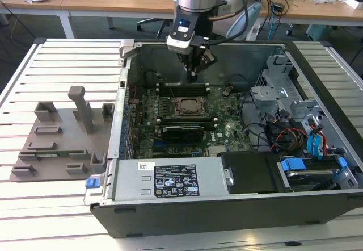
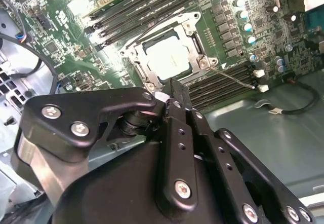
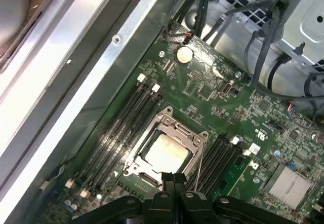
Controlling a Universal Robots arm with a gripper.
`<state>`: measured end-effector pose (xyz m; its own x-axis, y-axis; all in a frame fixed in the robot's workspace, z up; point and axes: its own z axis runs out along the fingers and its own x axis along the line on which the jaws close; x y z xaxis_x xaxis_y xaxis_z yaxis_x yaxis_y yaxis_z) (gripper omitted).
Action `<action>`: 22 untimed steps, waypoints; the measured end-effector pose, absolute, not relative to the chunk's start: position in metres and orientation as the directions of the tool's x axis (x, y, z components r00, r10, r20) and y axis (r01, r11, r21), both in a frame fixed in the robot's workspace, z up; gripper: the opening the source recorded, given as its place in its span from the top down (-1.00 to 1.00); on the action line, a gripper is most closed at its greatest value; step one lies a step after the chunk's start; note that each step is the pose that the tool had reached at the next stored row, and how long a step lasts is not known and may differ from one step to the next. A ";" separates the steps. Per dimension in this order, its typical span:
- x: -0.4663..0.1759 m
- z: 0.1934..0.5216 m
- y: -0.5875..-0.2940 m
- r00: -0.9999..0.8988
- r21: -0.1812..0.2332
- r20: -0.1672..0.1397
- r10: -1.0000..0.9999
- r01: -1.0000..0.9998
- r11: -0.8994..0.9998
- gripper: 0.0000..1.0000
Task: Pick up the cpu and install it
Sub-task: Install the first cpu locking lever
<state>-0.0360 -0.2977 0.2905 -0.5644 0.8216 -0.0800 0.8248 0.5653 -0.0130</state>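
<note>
cpu (image 3: 167, 154): thin, light, stiff, lying in socket frame (image 3: 178, 128), likely slippery and fragile, best gripped by opposite edges; pincer (image 3: 173, 177) together above, empty

Sticker: black rectangular paper label (image 1: 176, 181), 6 o'clock in the exterior view; dense white print, unreadable.
Board markings: green circuit board (image 3: 205, 89), tiny white print, unreadable.

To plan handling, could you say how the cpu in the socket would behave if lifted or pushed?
The cpu is a thin flat square with a metal top, so probably stiff and light. Its shiny face may be slippery. Lying flat inside the socket frame, it should hardly slide or tip.
</note>
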 end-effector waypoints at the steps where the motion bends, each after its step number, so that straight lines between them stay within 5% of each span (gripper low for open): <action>1: -0.036 0.290 -0.298 -0.578 -0.013 -0.080 0.812 0.815 0.579 0.79; 22: -0.036 0.290 -0.298 -0.728 -0.013 -0.080 0.681 0.684 0.730 0.79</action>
<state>-0.0360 -0.2977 0.2905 -0.7281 0.6808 -0.0799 0.6837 0.7297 -0.0130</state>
